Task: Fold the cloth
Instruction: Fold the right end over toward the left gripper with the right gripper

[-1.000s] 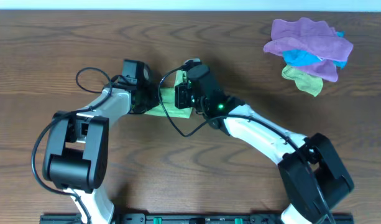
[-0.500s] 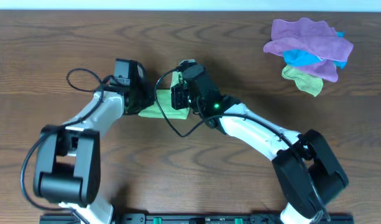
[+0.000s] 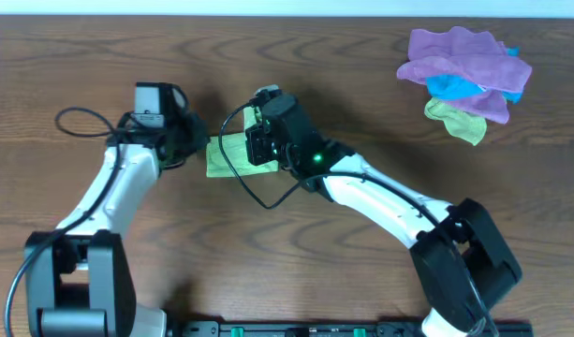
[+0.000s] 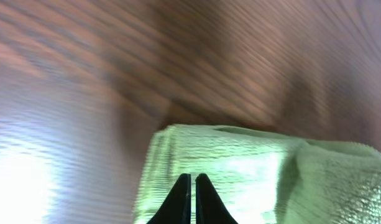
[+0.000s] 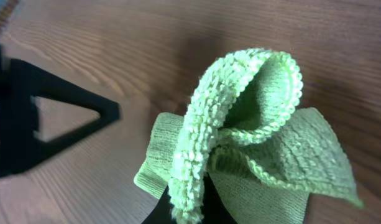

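Observation:
The lime-green cloth (image 3: 228, 157) is held up over the wooden table between my two arms. My right gripper (image 3: 252, 145) is shut on it. In the right wrist view a thick doubled edge of the cloth (image 5: 252, 124) rises from between the right gripper (image 5: 191, 208) fingers and curls over. My left gripper (image 3: 200, 148) is at the cloth's left edge. In the left wrist view the left gripper (image 4: 192, 182) is shut, its tips over the cloth (image 4: 240, 168), and I see nothing pinched between them.
A pile of purple, blue and dull green cloths (image 3: 464, 75) sits at the back right of the table. The left arm shows as a dark shape (image 5: 28, 118) in the right wrist view. Black cables loop beside both arms.
Both arms have shifted left, and the cloth has gone with the right gripper. The left arm has swung out further left and now sits at the cloth's left edge.

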